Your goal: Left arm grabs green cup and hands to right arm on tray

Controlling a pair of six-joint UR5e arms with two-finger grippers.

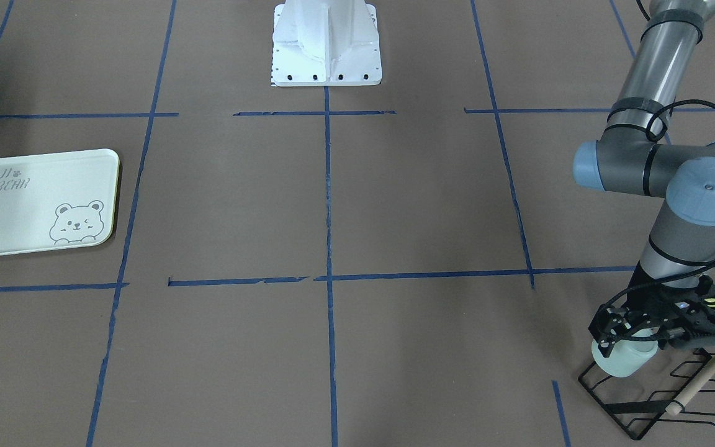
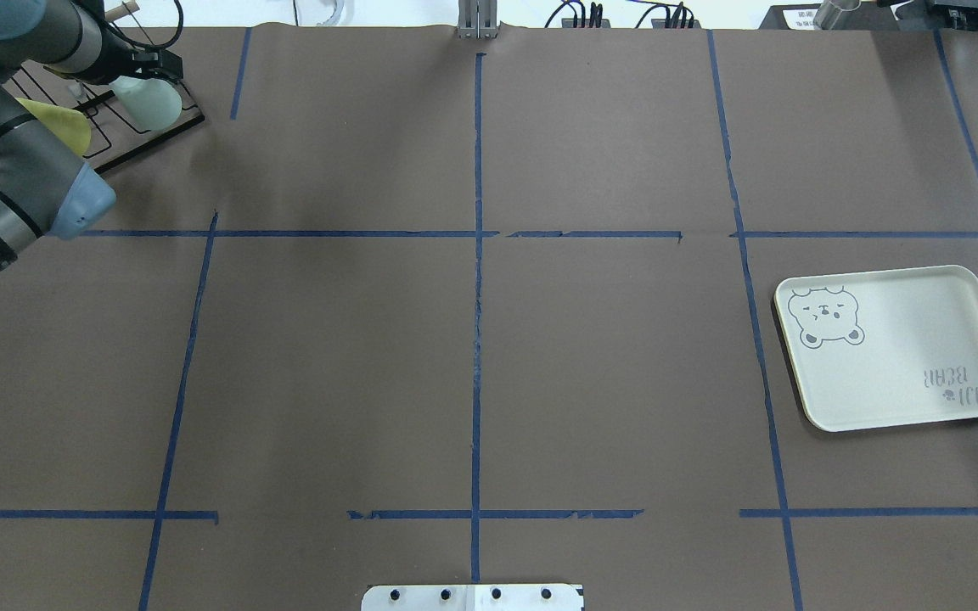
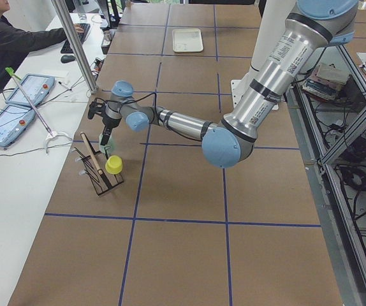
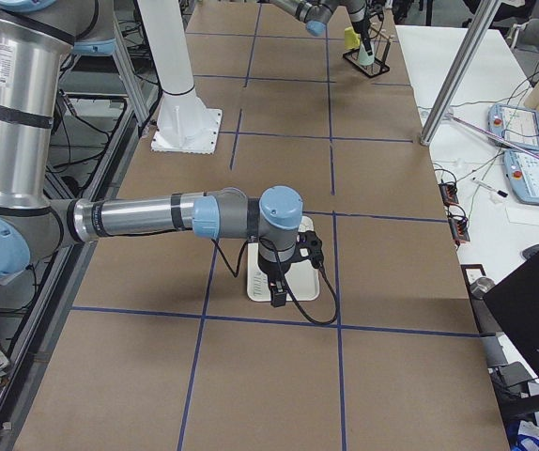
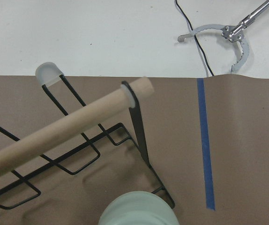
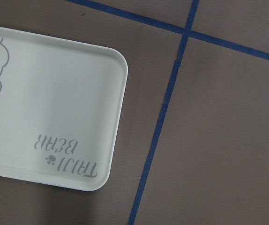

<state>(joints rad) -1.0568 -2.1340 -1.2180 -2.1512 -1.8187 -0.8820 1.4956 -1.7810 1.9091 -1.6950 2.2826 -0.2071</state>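
The green cup (image 1: 619, 361) sits tilted on the black wire rack (image 1: 618, 406) at the table's far left corner; it also shows in the overhead view (image 2: 149, 100) and at the bottom of the left wrist view (image 5: 137, 212). My left gripper (image 1: 630, 340) has a finger on each side of the cup; I cannot tell whether it presses on it. The tray (image 2: 896, 365) lies flat and bare on my right side. My right gripper (image 4: 277, 289) hangs over the tray (image 6: 55, 93); I cannot tell whether it is open or shut.
The rack holds a wooden dowel (image 5: 69, 129) and a pale yellow cup (image 2: 60, 127). The white robot base (image 1: 326, 49) stands mid-table at my edge. Blue tape lines cross the brown table. An operator (image 3: 11, 38) sits beyond the far edge.
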